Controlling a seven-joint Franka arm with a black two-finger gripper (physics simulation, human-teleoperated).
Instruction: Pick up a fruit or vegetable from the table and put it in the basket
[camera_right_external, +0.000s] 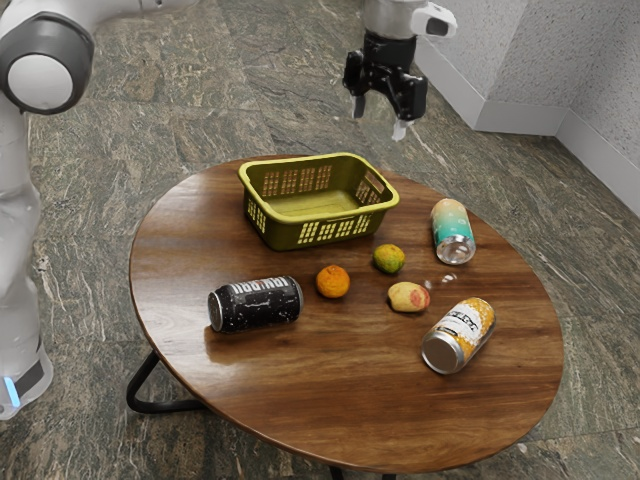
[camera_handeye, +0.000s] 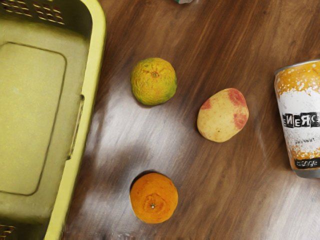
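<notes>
orange-and-white metal can (camera_handeye: 302, 117), lying on its side, has black boxed lettering starting "energ", rest cut off; smaller black strip under it too small to read. matte black metal can (camera_right_external: 255, 304), white speckles, on its side, white lettering upside down in the exterior view, can't make it out. peach-to-teal metal can (camera_right_external: 453, 231), also on its side, print unreadable. task items, all on the round brown wood-grain table (camera_right_external: 300, 390), outside the basket: round yellow-green wrinkly citrus (camera_handeye: 154, 82) near the basket; round orange dimpled citrus (camera_handeye: 153, 199), between the black can and the potato; oval pale yellow potato (camera_handeye: 220, 116) with red patches, smooth skin. yellow-green plastic basket (camera_right_external: 283, 236), rectangular, rounded corners, grid holes in walls. black two-finger gripper (camera_right_external: 379, 117) is above table height, fingers spread apart, holding nothing. floor (camera_right_external: 110, 150) is grey-green veined stone.
</notes>
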